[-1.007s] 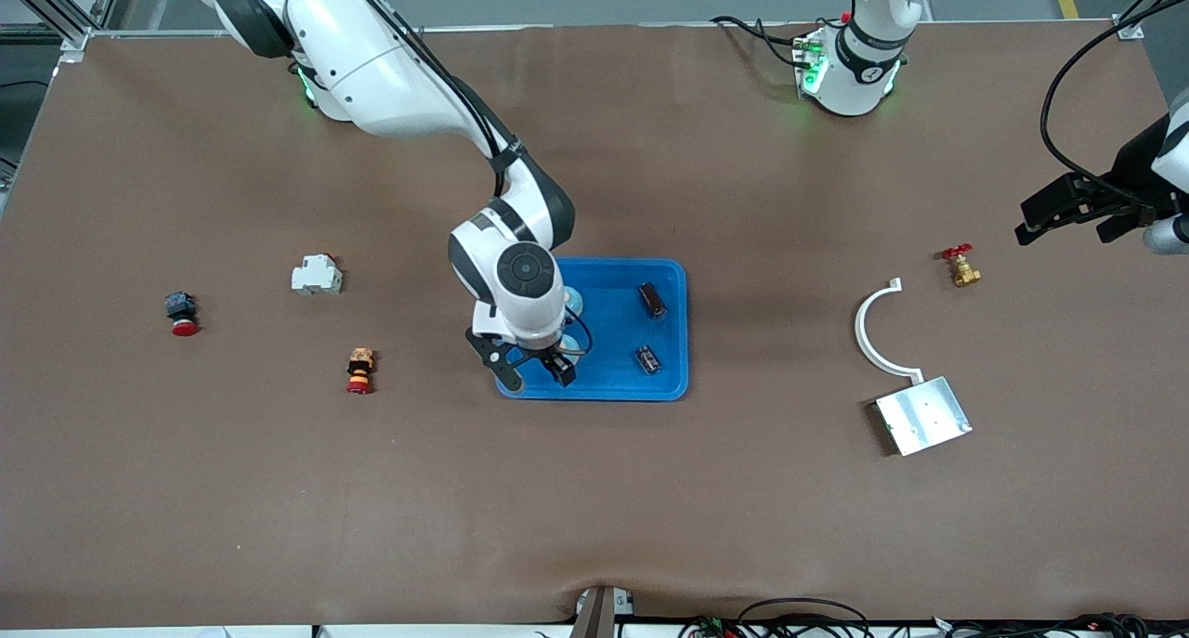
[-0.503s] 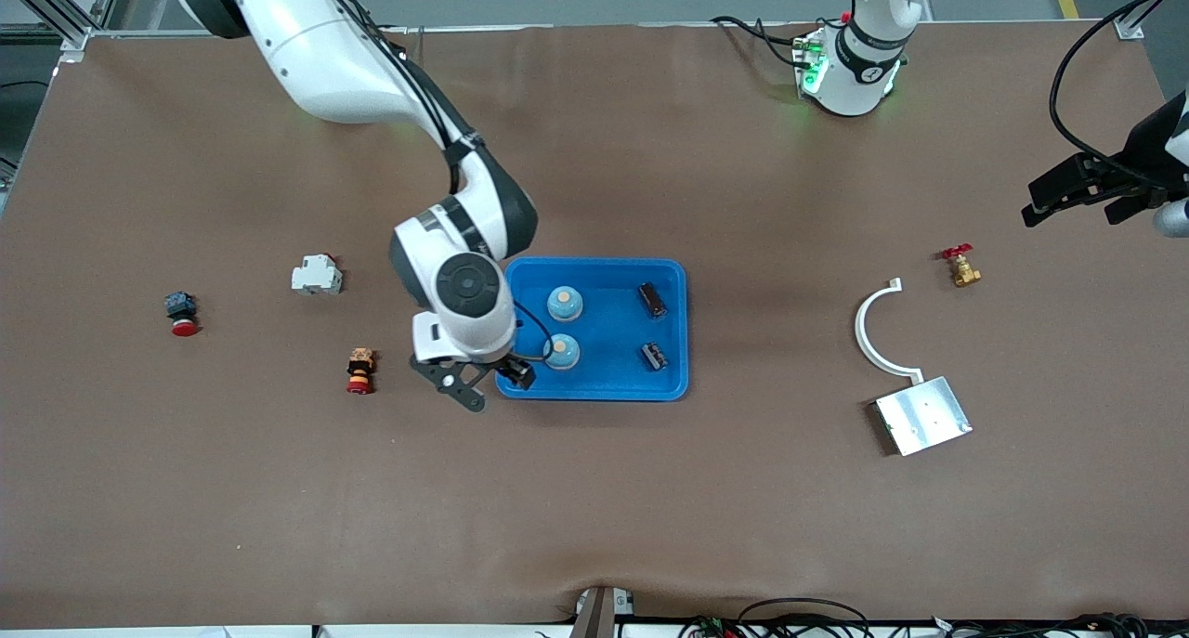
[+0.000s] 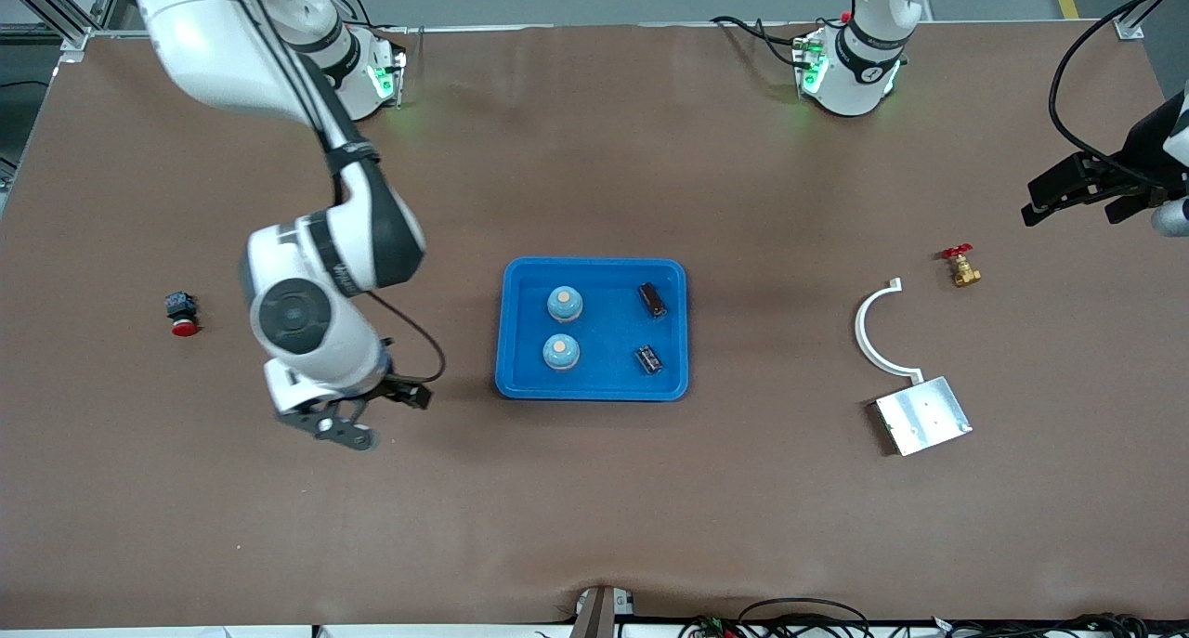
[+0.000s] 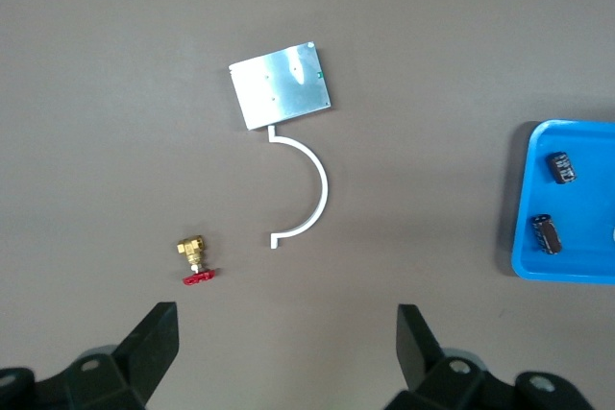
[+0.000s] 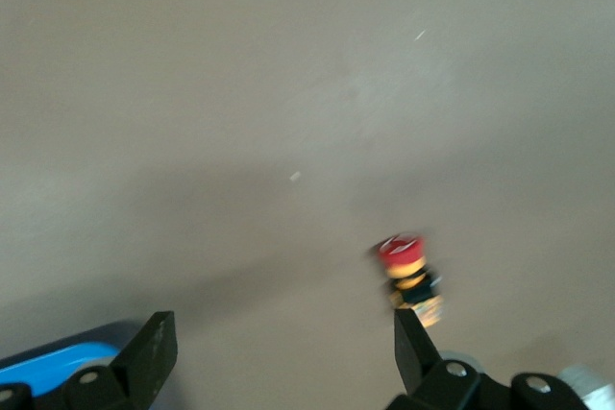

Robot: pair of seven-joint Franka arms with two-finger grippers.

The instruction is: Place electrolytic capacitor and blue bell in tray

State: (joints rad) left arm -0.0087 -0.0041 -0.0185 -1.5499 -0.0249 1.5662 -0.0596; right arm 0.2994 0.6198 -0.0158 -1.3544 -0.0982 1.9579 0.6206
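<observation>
The blue tray [image 3: 608, 389] lies mid-table. In it are two blue bells [image 3: 564, 303] [image 3: 560, 351] and two dark electrolytic capacitors [image 3: 652, 299] [image 3: 649, 358]. My right gripper [image 3: 376, 415] is open and empty over bare table beside the tray, toward the right arm's end. Its wrist view shows its gripper [image 5: 279, 348] with only a corner of the tray [image 5: 58, 362]. My left gripper [image 3: 1082, 197] waits, open and empty, over the table's left-arm end. Its wrist view shows its gripper [image 4: 285, 343], the tray's rim [image 4: 567, 271] and both capacitors [image 4: 562, 166] [image 4: 549, 233].
A red and black push button [image 3: 181, 313] lies toward the right arm's end. A red and yellow button [image 5: 408, 271] shows under the right gripper. A white curved piece [image 3: 873, 327], a metal plate [image 3: 924, 415] and a brass valve [image 3: 961, 266] lie toward the left arm's end.
My right gripper has left the tray and swung toward the right arm's end of the table, leaving the second bell uncovered in the tray. The left gripper rose slightly at first, then held.
</observation>
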